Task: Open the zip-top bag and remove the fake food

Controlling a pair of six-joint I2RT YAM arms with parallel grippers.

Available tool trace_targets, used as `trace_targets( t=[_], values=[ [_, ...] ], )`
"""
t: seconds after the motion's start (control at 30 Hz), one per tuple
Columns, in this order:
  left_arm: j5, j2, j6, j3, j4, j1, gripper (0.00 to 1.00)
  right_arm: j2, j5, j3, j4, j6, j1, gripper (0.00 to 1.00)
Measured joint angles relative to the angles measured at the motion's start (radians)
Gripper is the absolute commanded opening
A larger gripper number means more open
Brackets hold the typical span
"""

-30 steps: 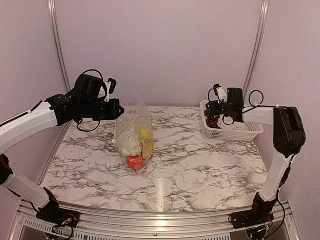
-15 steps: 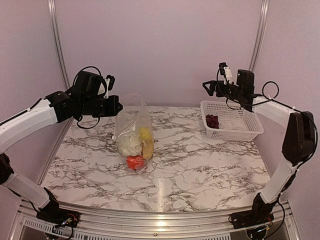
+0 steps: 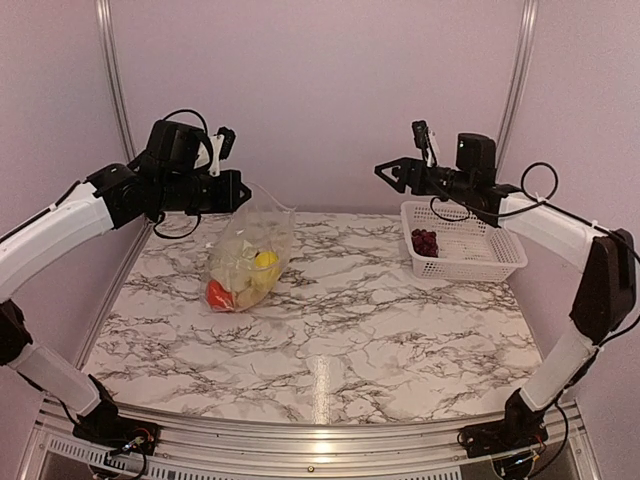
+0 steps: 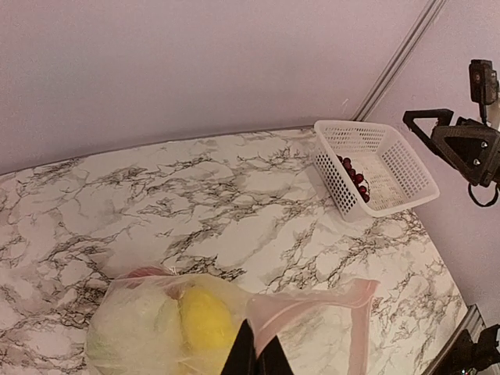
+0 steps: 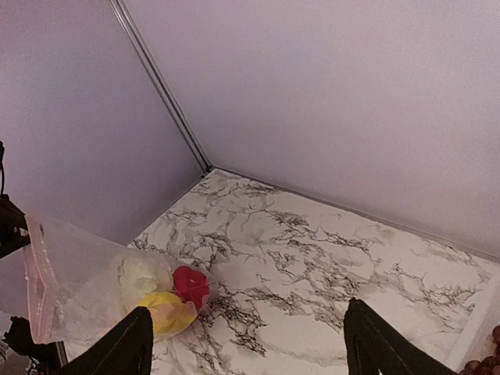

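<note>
1. The zip-top bag (image 3: 248, 262) hangs tilted in the air, left of centre in the top view. Its bottom is clear of the marble and its mouth is raised towards the upper right. The fake food (image 3: 262, 262) sits low inside: a red piece (image 3: 217, 294) at the bottom corner, a pale piece above it and a yellow piece nearest the mouth.
2. The step in hand looks like the next pick from the bag. To do it well, the lifted lip should stay high and steady so that the mouth gapes towards the other arm. The yellow piece looks like the easiest first reach (it lies closest to the opening).
3. The left fingers (image 3: 240, 190) are closed on the bag's zip strip (image 4: 344, 291) at the upper edge. That arm reaches in from the left of the frame, forearm roughly level, wrist above the bag.
4. The right fingers (image 3: 388, 175) stand spread and hold nothing. They hang in the air at upper centre-right, pointing left towards the bag and well apart from it. They should enter spread and slip along the lower wall so as not to snag the plastic.
5. Farthest, at the right, the basket (image 3: 500, 262) holds a dark grape cluster (image 3: 425, 242).
</note>
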Motion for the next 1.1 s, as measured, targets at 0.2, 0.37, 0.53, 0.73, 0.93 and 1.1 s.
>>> trace_targets(
  t=[0.2, 0.37, 0.53, 0.73, 0.93, 1.1],
  values=[
    [0.088, 0.096, -0.034, -0.086, 0.074, -0.048, 0.0, -0.145, 0.025, -0.146, 0.031, -0.009, 0.121, 0.63],
    [0.168, 0.201, -0.079, -0.093, 0.141, -0.081, 0.0, -0.218, 0.092, -0.272, 0.067, -0.025, 0.248, 0.45],
    [0.244, 0.285, -0.136, -0.093, 0.212, -0.098, 0.0, -0.22, 0.178, -0.373, 0.092, -0.002, 0.366, 0.32],
    [0.293, 0.319, -0.2, -0.113, 0.28, -0.1, 0.0, -0.093, 0.269, -0.357, 0.121, 0.057, 0.462, 0.21],
    [0.3, 0.322, -0.255, -0.126, 0.333, -0.1, 0.0, 0.039, 0.308, -0.342, 0.127, 0.153, 0.495, 0.21],
    [0.307, 0.323, -0.306, -0.142, 0.38, -0.098, 0.0, 0.137, 0.307, -0.317, 0.151, 0.246, 0.496, 0.28]
  ],
)
